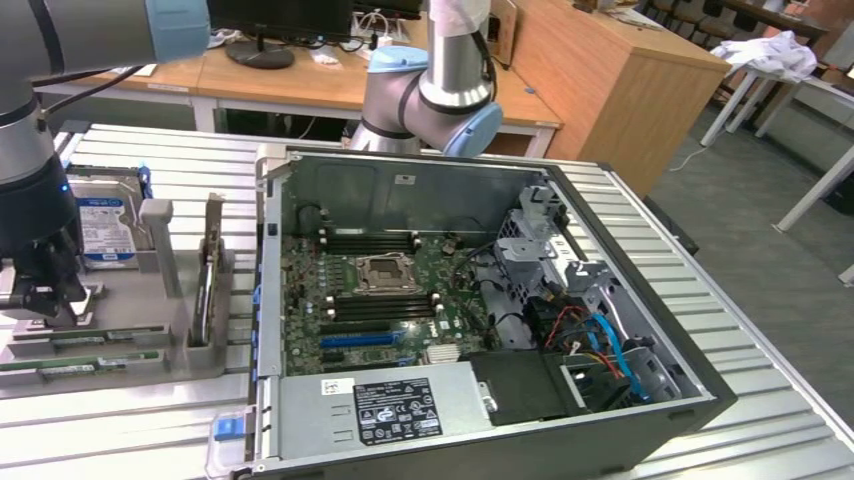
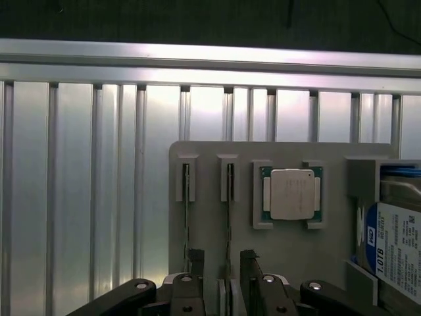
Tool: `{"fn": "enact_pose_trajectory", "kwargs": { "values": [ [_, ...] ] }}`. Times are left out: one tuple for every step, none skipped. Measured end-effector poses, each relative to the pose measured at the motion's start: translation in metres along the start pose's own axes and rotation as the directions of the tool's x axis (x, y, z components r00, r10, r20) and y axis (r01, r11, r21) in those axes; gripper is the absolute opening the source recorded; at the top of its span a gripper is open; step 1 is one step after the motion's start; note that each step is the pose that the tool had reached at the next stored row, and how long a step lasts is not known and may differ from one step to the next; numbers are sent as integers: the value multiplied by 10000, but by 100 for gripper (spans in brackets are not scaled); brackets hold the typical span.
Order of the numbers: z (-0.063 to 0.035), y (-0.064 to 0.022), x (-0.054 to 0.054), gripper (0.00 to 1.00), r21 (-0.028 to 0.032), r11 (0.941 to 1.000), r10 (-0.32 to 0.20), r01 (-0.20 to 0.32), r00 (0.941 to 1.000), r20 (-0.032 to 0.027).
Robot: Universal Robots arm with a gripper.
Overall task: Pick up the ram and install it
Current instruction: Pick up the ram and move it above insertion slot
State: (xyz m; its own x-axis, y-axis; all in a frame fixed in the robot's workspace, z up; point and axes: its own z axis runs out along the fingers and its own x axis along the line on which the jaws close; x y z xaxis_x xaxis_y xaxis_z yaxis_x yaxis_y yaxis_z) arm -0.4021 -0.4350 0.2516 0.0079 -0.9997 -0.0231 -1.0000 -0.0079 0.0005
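Two ram sticks stand on edge in slots of the grey parts tray (image 2: 197, 151). In the wrist view they appear as thin strips, one ram stick (image 2: 229, 217) running between my fingers and a second ram stick (image 2: 186, 224) beside it. My gripper (image 2: 223, 280) hangs open just above the tray, with a dark fingertip (image 2: 196, 262) on either side of the first stick and a gap to each. In the exterior view the gripper (image 1: 43, 298) is low over the tray's front, where the green ram sticks (image 1: 83, 345) lie lengthwise.
On the same tray sit a square metal CPU (image 2: 291, 194) and a blue-labelled hard drive (image 1: 102, 232). The open computer case (image 1: 667, 330) stands on the exterior view's right, with its motherboard (image 1: 387, 300) and black memory slots (image 1: 380, 241) exposed. The table is ribbed aluminium (image 2: 79, 197).
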Motion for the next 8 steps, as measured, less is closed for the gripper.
{"fn": "enact_pose_trajectory", "kwargs": {
  "values": [
    [-1, 2, 8, 36, -1, 10000, 0, 0, 10000, -1],
    [0, 3, 15, 36, 0, 10000, -2, 2, 10000, -1],
    [0, 4, 21, 36, 0, 10000, -3, 3, 10000, 0],
    [0, 5, 27, 36, 0, 10000, -4, 4, 10000, 0],
    [-1, 8, 34, 36, 0, 10000, -5, 5, 10000, 0],
    [-1, 10, 41, 36, 0, 10000, -7, 7, 10000, 0],
    [-1, 14, 50, 36, 0, 10000, -10, 10, 10000, 0],
    [-1, 17, 58, 36, 0, 10000, -12, 12, 10000, 0]
  ]
}}
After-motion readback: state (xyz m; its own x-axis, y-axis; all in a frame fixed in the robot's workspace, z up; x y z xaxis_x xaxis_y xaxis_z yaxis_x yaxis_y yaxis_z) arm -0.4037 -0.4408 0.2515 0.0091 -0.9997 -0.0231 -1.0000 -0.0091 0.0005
